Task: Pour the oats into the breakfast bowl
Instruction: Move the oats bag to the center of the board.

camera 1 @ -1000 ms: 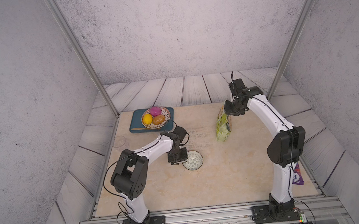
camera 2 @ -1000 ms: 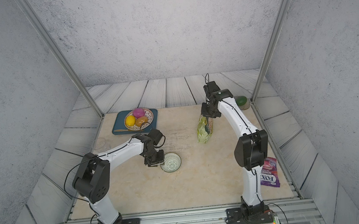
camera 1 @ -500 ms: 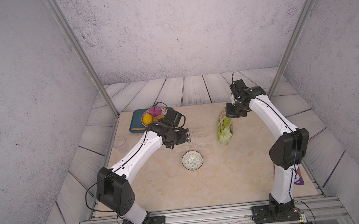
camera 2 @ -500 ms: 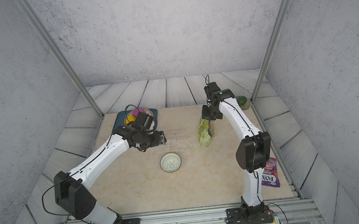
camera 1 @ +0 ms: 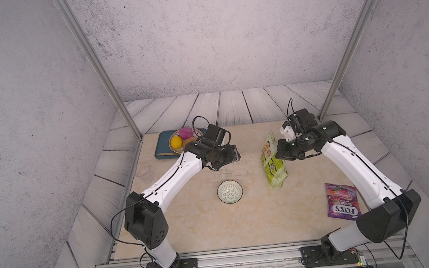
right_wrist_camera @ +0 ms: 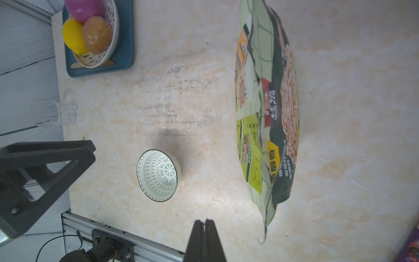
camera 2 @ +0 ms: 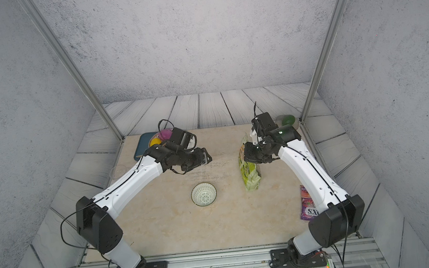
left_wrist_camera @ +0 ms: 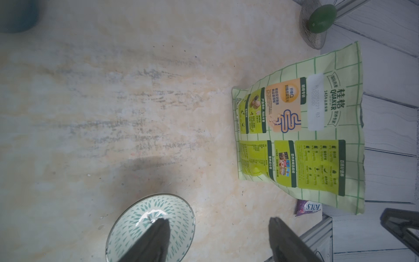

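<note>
**OATS NOT YET POURED.** A lime-green, grid-printed plastic stand-up pouch (camera 1: pixel 273 162) of oats stands upright right of ctr on the beige marble-look tabletop (camera 1: pixel 189 223). The small round ceramic bowl (camera 1: pixel 229 191), white inside w/ dark radiating lines & a dark rim, sits empty to the left of the pouch's base, apart from it.

The step in hand looks like securing the pouch for a lift & tilt. To do it well:
- The right gripper (right_wrist_camera: pixel 205 223) has its fingers pressed together w/ nothing visibly pinched, so they'd prob. need to part before taking the top edge.
- The left gripper (left_wrist_camera: pixel 217 219), fingers spread wide & empty, could steady the pouch's lower body, since soft film tends to sag.
- Bring the mouth right over the small bowl before tipping, then tip slowly.
- Whether the pouch top is open can't be told.

**Pose:**
- The L arm stretches from the near-left base toward far-right. Its wrist is tilted steeply down, and the gripper is raised on the far side of the bowl, aimed at the pouch.
- The R arm rises from the near-right base & reaches far-left w/ its wrist folded. Its tips are just beside the pouch's upper right side; contact unclear.
</note>
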